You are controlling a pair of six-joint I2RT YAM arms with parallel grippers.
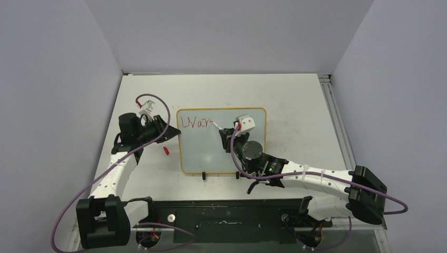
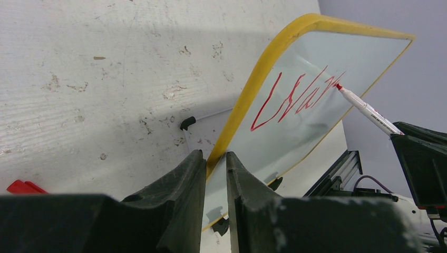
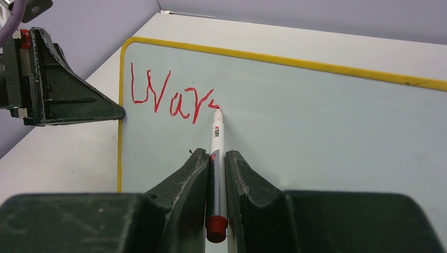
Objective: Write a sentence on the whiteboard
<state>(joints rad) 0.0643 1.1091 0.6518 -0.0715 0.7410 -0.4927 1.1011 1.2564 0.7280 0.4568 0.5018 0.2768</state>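
The whiteboard (image 1: 211, 153), pale with a yellow frame, stands tilted at the table's middle. My left gripper (image 1: 173, 133) is shut on its left edge; in the left wrist view the frame (image 2: 248, 100) runs between the fingers (image 2: 184, 184). My right gripper (image 1: 227, 132) is shut on a white marker (image 3: 216, 142) with a red end cap. The marker's red tip touches the board just right of the sentence (image 3: 168, 95), red letters reading "War". The same letters (image 2: 295, 100) and the marker (image 2: 369, 112) show in the left wrist view.
A small red cap (image 1: 165, 151) lies on the white table left of the board, below my left gripper. The board's two black feet (image 1: 203, 174) sit at its near edge. A metal rail (image 1: 337, 121) borders the table's right side. Walls enclose three sides.
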